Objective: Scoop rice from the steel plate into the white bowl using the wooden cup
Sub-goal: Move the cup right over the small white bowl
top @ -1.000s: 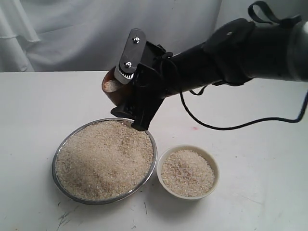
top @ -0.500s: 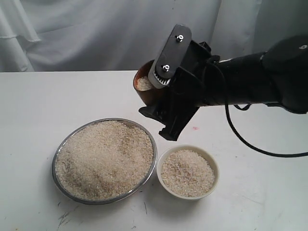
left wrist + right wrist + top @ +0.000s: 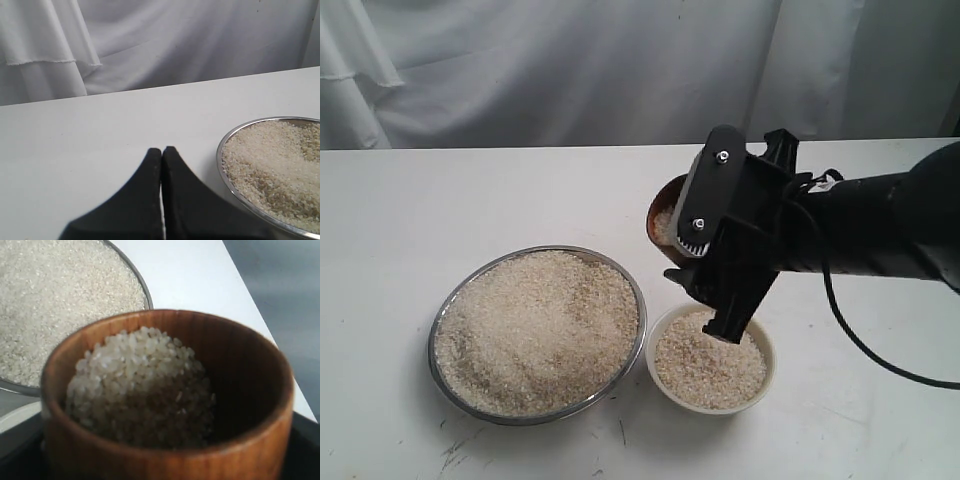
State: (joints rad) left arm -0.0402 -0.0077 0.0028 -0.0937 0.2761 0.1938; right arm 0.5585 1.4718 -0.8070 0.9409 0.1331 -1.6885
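Observation:
The wooden cup [image 3: 662,214] hangs tilted in the air, partly filled with rice [image 3: 135,375]. My right gripper [image 3: 692,262] is shut on it, just above the far left rim of the white bowl [image 3: 769,352]. The bowl holds rice [image 3: 708,362]. The steel plate [image 3: 439,327] lies left of the bowl, heaped with rice [image 3: 535,320]. In the right wrist view the cup [image 3: 250,440] fills the picture, with the plate [image 3: 143,288] behind it. My left gripper [image 3: 162,150] is shut and empty over the table, beside the plate's rim [image 3: 222,170]. It does not show in the exterior view.
A white cloth [image 3: 550,70] hangs behind the white table [image 3: 400,220]. A black cable [image 3: 880,360] trails from the right arm over the table to the right of the bowl.
The right arm has carried the cup of rice to the right and down, from above the plate's far rim to above the bowl.

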